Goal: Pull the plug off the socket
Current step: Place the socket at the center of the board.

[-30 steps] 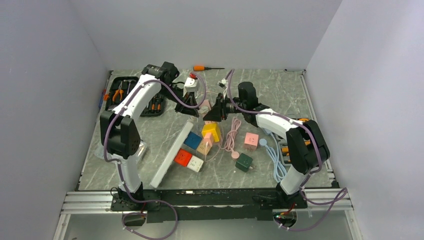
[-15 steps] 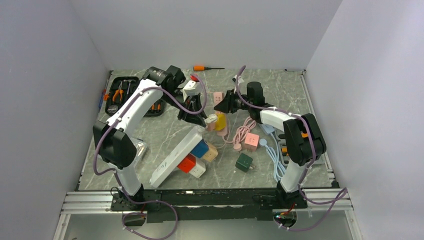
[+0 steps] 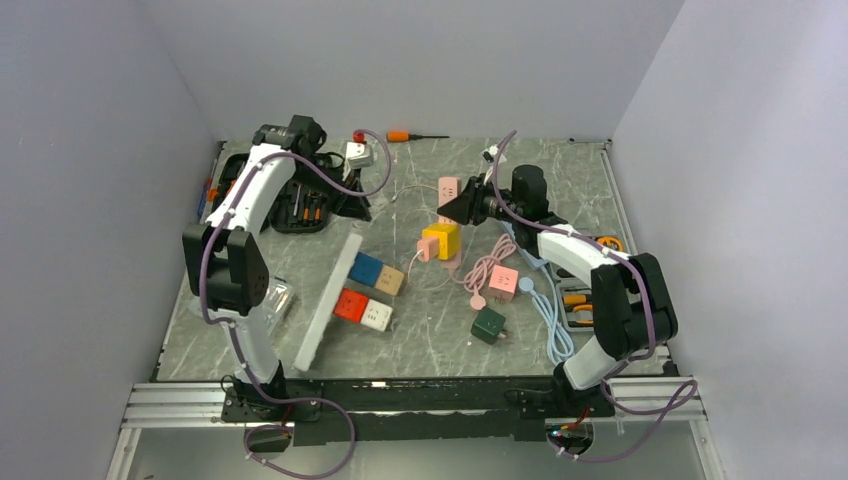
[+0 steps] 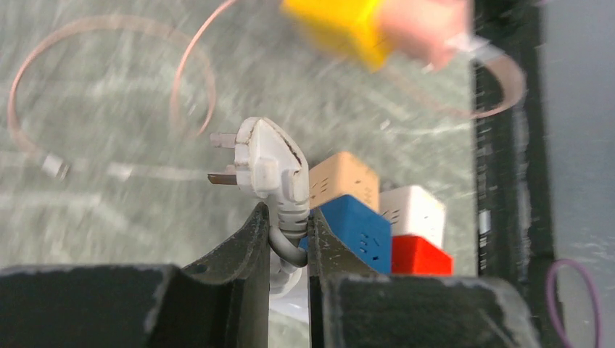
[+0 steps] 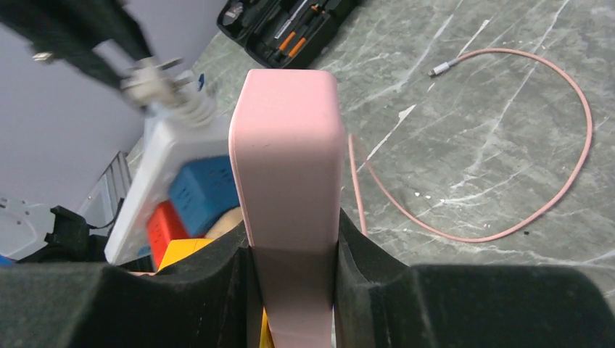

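My left gripper (image 4: 285, 217) is shut on the grey cable neck of a white three-pin plug (image 4: 272, 163) and holds it in the air with its pins bare. In the top view the left gripper (image 3: 355, 207) is at the back left, by the tool case. My right gripper (image 5: 294, 239) is shut on a pink socket block (image 5: 290, 145), which is also seen from above (image 3: 448, 188), right of centre. Plug and pink socket are apart. The white power strip (image 3: 330, 300) is held up by its cable with coloured cube sockets beside it.
A yellow cube (image 3: 442, 240) with a pink plug in it lies between the grippers. Blue (image 3: 365, 268), tan, red and white cubes sit by the strip. A black tool case (image 3: 270, 190), orange screwdriver (image 3: 410, 135), green cube (image 3: 489, 324), pink cube (image 3: 503, 281) and cables lie around.
The two grippers have drawn apart: the left went back and left with the white plug, the right went right with the pink socket. The power strip and cubes shifted left; the yellow cube stayed by the pink socket.
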Tool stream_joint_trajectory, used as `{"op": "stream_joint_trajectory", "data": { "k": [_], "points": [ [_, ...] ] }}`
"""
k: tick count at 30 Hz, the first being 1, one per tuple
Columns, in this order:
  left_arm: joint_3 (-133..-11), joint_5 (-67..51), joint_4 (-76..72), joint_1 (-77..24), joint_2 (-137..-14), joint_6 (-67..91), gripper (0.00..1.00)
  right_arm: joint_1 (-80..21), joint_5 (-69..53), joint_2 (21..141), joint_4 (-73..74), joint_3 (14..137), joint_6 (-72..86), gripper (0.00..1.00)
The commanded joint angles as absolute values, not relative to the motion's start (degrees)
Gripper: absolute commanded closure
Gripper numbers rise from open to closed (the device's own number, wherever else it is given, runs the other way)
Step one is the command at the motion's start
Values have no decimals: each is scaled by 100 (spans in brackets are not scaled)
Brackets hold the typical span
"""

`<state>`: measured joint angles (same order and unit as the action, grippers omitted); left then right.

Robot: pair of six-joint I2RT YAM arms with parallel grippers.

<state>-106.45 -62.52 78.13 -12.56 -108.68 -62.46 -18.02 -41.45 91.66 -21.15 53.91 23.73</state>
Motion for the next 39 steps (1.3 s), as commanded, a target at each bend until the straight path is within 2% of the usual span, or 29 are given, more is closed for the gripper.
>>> {"op": "stream_joint_trajectory", "data": {
  "k": [1, 9, 11, 17, 21, 23, 24, 25, 32, 35, 39],
  "points": [
    [-10163, -4593, 6077, -987, -10674, -5058, 100, -1803, -4339, 8690, -2766, 5265, 2829, 100],
    [-10031, -2882, 5217, -629, -11129, -4276, 100, -1802, -3632, 8304, -2164, 4986, 2757, 100],
    [-9942, -2614, 5058, -615, -11209, -4224, 96, -1804, -3428, 8277, -1835, 5051, 2659, 100],
    [-9815, -2615, 4795, -615, -11379, -3955, 67, -1818, -3041, 8283, -1461, 5074, 2599, 100],
    [-9895, -2948, 4965, -615, -11378, -3894, 29, -1843, -2774, 8296, -1229, 5145, 2497, 100],
    [-9986, -3044, 5095, -615, -11369, -3859, 21, -1873, -2641, 8323, -1053, 5243, 2435, 100],
    [-10053, -3110, 5187, -615, -11338, -3851, 6, -1892, -2552, 8333, -962, 5298, 2408, 100],
    [-10123, -3211, 5270, -615, -11287, -3819, 1, -1921, -2448, 8344, -859, 5352, 2377, 100],
    [-10377, -4789, 5398, -750, -10424, -3065, 1, -2146, -2072, 8328, -621, 5533, 2286, 100],
    [-10467, -5433, 5635, -1144, -10172, -2901, 1, -2284, -1934, 8301, -589, 5637, 2241, 100],
    [-9992, -5588, 5267, -1947, -9876, -2715, 1, -2462, -1715, 8253, -535, 5798, 2266, 100]
  ]
}}
